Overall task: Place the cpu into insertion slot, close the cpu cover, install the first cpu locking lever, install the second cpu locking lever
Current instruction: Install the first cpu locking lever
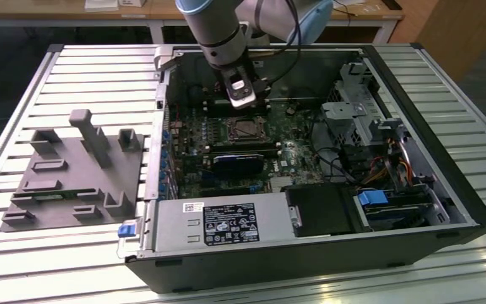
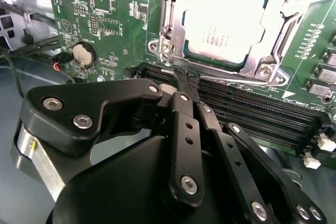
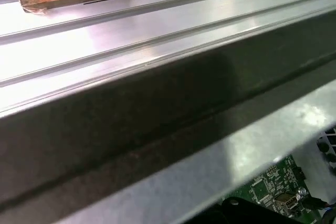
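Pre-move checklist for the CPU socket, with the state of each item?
1. cpu seated in the insertion slot: ok.
2. cpu cover lying down around the cpu: ok.
3. Gripper fingers together, nothing seen between them: ok.
4. Gripper tip at the socket's edge next to the memory slots: ok.
5. Locking lever on that edge latched: cannot tell.

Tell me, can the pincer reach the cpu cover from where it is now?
Probably yes. The pincer hovers just beside the cpu cover, which lies flat around the cpu in the second wrist view, with nothing standing between them. The case is open above the board.
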